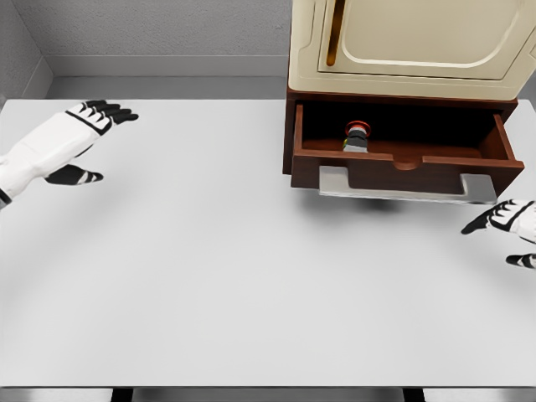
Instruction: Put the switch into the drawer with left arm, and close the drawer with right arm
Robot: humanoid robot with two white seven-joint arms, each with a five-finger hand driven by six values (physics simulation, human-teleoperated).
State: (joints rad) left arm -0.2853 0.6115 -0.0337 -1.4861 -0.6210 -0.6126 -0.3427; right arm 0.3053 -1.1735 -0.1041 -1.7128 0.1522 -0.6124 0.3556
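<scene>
The drawer stands pulled out from the dark wooden base of a cream-coloured cabinet that sits at the far right corner of the white table. Inside it, toward the left half of the compartment and just behind the front panel, rests the switch, a small grey body with a red button on top, upright as far as one can see. The drawer's front carries a wide silver handle that hangs out over the table top and throws a soft shadow beneath it. The left hand is well apart from the drawer, over the far left part of the table, its white-and-black fingers stretched out and relaxed, thumb dropped below the palm, grasping nothing. The right hand shows only in part at the right edge of the table, just in front of and below the right end of the handle, not touching it; the fingers that can be seen are loosely extended and nothing is held in them. The cabinet door above the drawer is closed, with a brass-toned bar near its left side.
</scene>
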